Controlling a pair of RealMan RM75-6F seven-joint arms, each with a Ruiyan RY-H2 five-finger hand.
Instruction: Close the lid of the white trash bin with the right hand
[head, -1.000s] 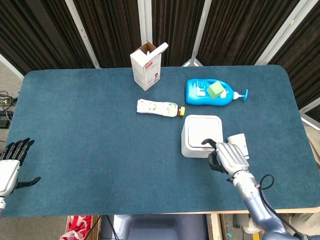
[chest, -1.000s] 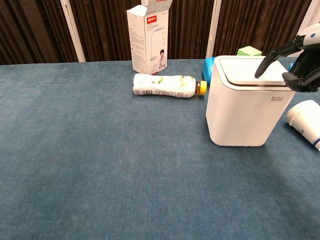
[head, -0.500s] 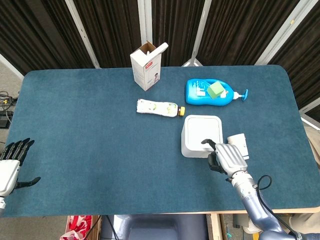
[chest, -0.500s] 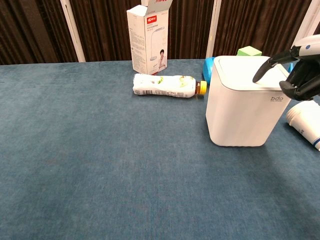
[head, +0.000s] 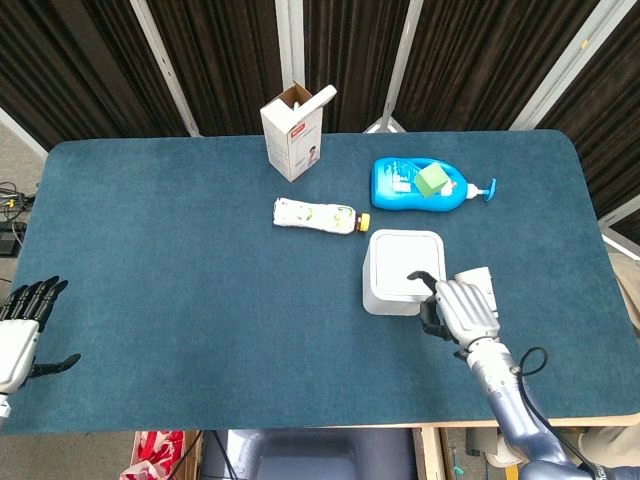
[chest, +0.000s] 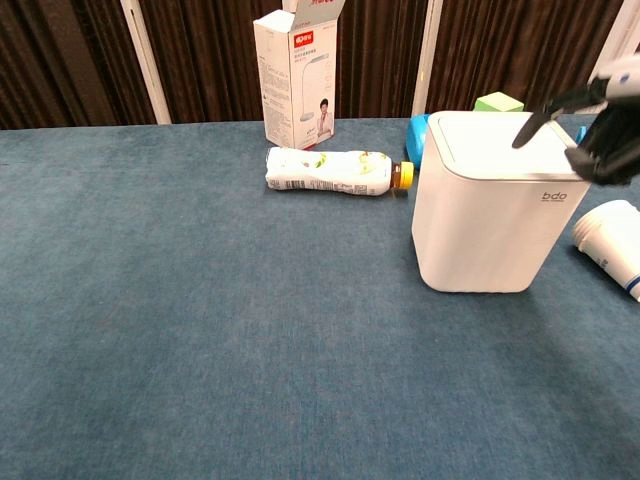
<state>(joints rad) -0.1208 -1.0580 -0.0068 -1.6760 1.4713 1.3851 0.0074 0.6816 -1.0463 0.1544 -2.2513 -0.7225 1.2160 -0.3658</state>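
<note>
On the blue table (head: 180, 260), right of centre, the white bin (head: 403, 270) is seen upright with its lid (chest: 498, 138) lying flat and closed, flush with the body in the chest view. Over the bin's near right corner the right hand (head: 460, 308) is held, one dark fingertip (chest: 524, 130) extended above the lid's right part; whether it touches the lid cannot be told. The other fingers are curled in, and nothing is held by this hand. Just right of the bin, a white cup-like item (chest: 610, 243) with a blue band is seen lying on its side, partly hidden by the hand in the head view. Behind the bin a blue pump bottle (head: 415, 187) lies flat, and a green block (head: 432, 180) is seen on top of it. A white bottle (head: 315, 215) with a yellow cap lies on its side to the left rear of the bin, close to it but apart. Farther back a white carton (head: 292, 133) stands upright with its top flap open. At the far left edge of the head view the left hand (head: 22, 328) is seen above the table's left edge, fingers straight and spread, nothing held.
</note>
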